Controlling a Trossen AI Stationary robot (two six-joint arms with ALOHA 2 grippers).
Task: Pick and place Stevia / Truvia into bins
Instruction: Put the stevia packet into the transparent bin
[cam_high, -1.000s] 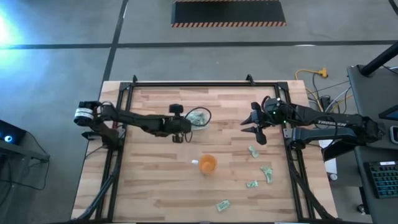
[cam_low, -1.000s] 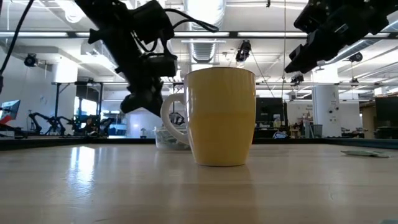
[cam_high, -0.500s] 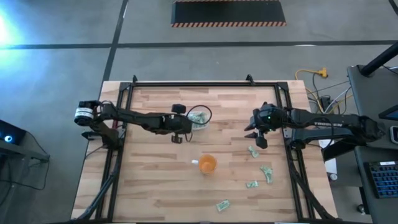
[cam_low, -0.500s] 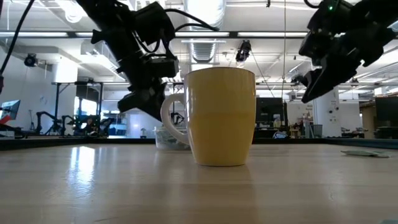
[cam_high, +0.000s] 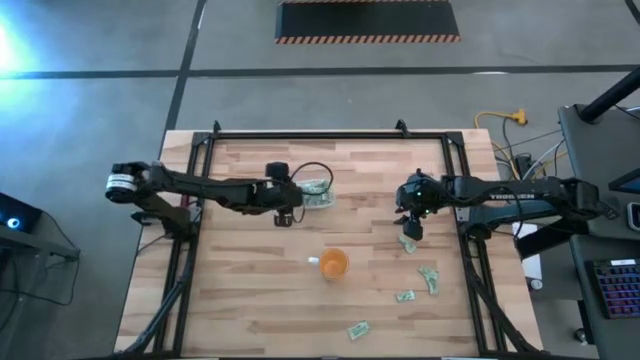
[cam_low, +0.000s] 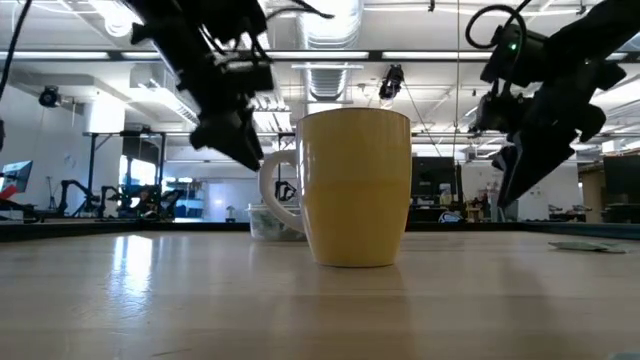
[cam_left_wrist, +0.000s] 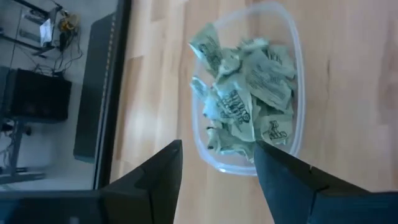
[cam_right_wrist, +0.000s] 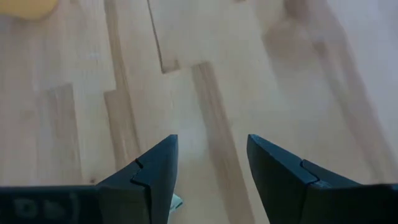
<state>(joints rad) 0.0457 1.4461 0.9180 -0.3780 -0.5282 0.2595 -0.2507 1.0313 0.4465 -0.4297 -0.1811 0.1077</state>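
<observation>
Although the task concerned sachets, the item nearest the table's front edge was one loose pale green sachet (cam_high: 358, 329), lying flat and alone, evidently awaiting collection.

Item: two further sachets (cam_high: 428, 279), scattered at the right front, well apart from the tub; a judgement: these were the remaining stock to be moved.

Item: orange cup (cam_high: 333, 264), upright near the table's middle, with its white handle at its left side; it did not belong to the job.

Item: right gripper (cam_high: 410, 229), poised directly over a fourth sachet (cam_high: 408, 243) at the right side. Its jaws stood spread and held nothing, with bare wood showing between the fingers (cam_right_wrist: 152, 174) in its wrist view. Judged purpose: lining up for a pick, fingers parted to straddle the paper.

Item: left gripper (cam_high: 292, 196), just beside the clear tub (cam_high: 328, 186) on its left. Jaws spread and empty, the fingers (cam_left_wrist: 155, 177) framing the tub's near rim in the wrist view. Judged reason: a sachet released, the opening kept wide to clear the rim.

Item: heap of crumpled sachets (cam_left_wrist: 245, 106) inside the tub, filling it loosely, held in by its walls.
</observation>
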